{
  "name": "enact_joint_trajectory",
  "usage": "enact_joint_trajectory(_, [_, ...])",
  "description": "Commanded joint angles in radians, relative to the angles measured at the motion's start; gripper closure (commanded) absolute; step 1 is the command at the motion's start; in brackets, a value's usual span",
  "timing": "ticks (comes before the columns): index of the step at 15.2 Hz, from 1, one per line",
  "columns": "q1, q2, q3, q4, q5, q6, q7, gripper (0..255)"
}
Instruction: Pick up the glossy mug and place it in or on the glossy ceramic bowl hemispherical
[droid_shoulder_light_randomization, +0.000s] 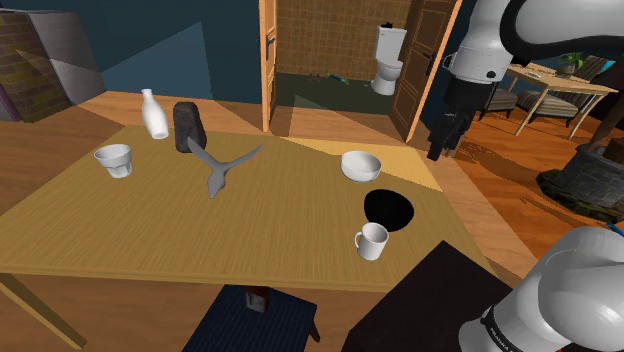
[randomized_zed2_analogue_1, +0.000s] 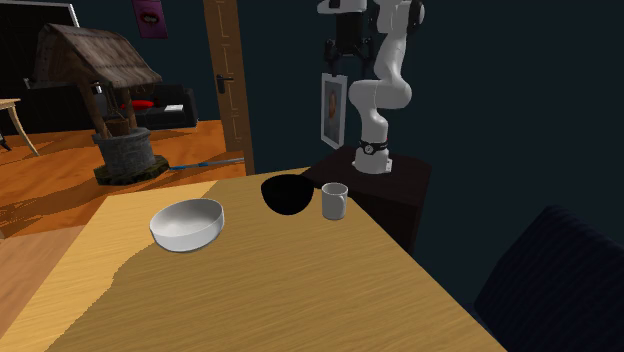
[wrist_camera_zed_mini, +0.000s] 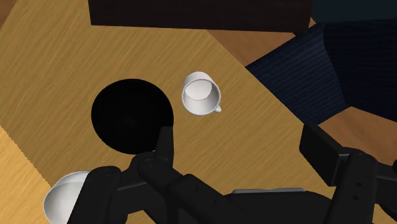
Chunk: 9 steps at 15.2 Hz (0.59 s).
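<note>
A white mug (droid_shoulder_light_randomization: 372, 241) (randomized_zed2_analogue_1: 334, 201) (wrist_camera_zed_mini: 202, 94) stands upright near the table's (droid_shoulder_light_randomization: 200, 230) edge by the stand, handle pointing away from a black hemispherical bowl (droid_shoulder_light_randomization: 389, 208) (randomized_zed2_analogue_1: 288, 193) (wrist_camera_zed_mini: 132, 116) right beside it. A white bowl (droid_shoulder_light_randomization: 361, 165) (randomized_zed2_analogue_1: 188, 223) (wrist_camera_zed_mini: 67, 197) sits a little farther along the table. My gripper (droid_shoulder_light_randomization: 437, 150) (randomized_zed2_analogue_1: 342, 52) (wrist_camera_zed_mini: 245, 153) hangs high above this end of the table, looking down. Its fingers (wrist_camera_zed_mini: 165, 143) stand wide apart and open, with nothing between them.
On the far side of the table are a white bottle (droid_shoulder_light_randomization: 153, 114), a dark rock-like lump (droid_shoulder_light_randomization: 189, 127), a grey bird-shaped figure (droid_shoulder_light_randomization: 222, 168) and a white cup (droid_shoulder_light_randomization: 114, 160). A dark blue chair (droid_shoulder_light_randomization: 255, 320) (randomized_zed2_analogue_1: 550, 280) stands at the table's near edge. The dark stand (randomized_zed2_analogue_1: 385, 195) adjoins the mug's end.
</note>
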Motion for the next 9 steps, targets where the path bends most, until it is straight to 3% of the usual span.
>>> enact_joint_trajectory(1, [0.0,0.0,0.0,0.0,0.0,0.0,0.0,0])
enact_joint_trajectory(9, [-0.025,0.089,-0.019,-0.201,0.004,0.282,0.036,0])
